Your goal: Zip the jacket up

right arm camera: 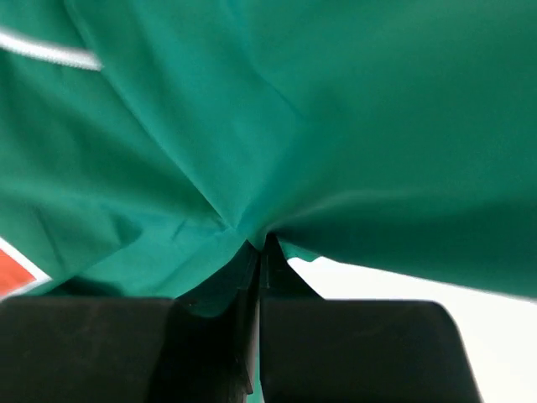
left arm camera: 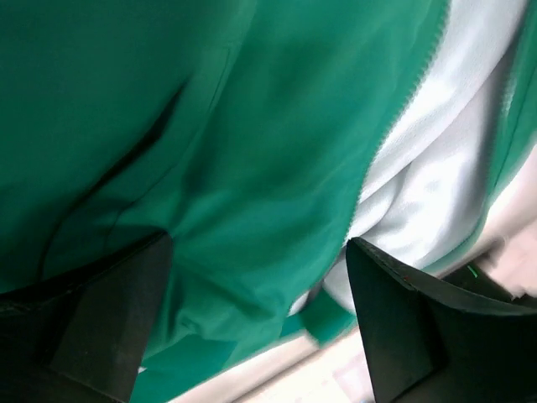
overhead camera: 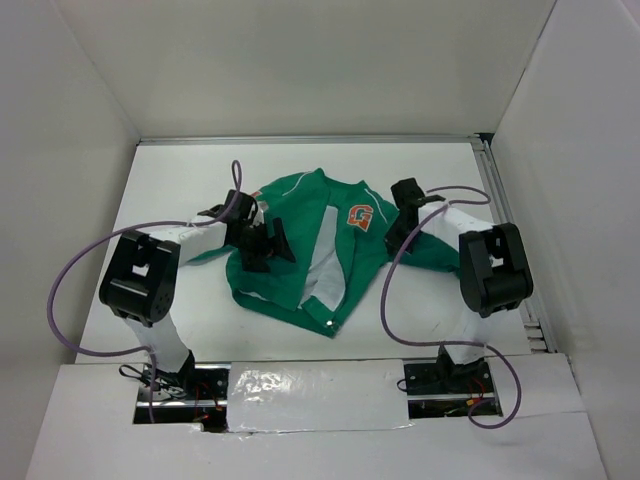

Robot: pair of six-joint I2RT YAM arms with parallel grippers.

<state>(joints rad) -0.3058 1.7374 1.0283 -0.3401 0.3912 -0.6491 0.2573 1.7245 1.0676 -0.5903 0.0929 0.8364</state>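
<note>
The green jacket (overhead camera: 300, 250) lies in the middle of the table with its front open and the white lining (overhead camera: 322, 268) showing. The orange "G" patch (overhead camera: 360, 216) is on its right panel. My left gripper (overhead camera: 267, 246) is open over the left panel. In the left wrist view its fingers (left arm camera: 109, 319) stand wide apart over green fabric (left arm camera: 252, 168), with the zipper edge (left arm camera: 393, 138) and the lining (left arm camera: 445, 168) to the right. My right gripper (overhead camera: 400, 228) is at the jacket's right side. In the right wrist view it (right arm camera: 260, 249) is shut on a fold of green fabric (right arm camera: 336, 126).
The white table (overhead camera: 180, 170) is closed in by white walls on the left, back and right. A metal rail (overhead camera: 510, 240) runs along the right edge. Purple cables (overhead camera: 70, 270) loop beside both arms. A foil-covered strip (overhead camera: 310, 395) lies along the near edge.
</note>
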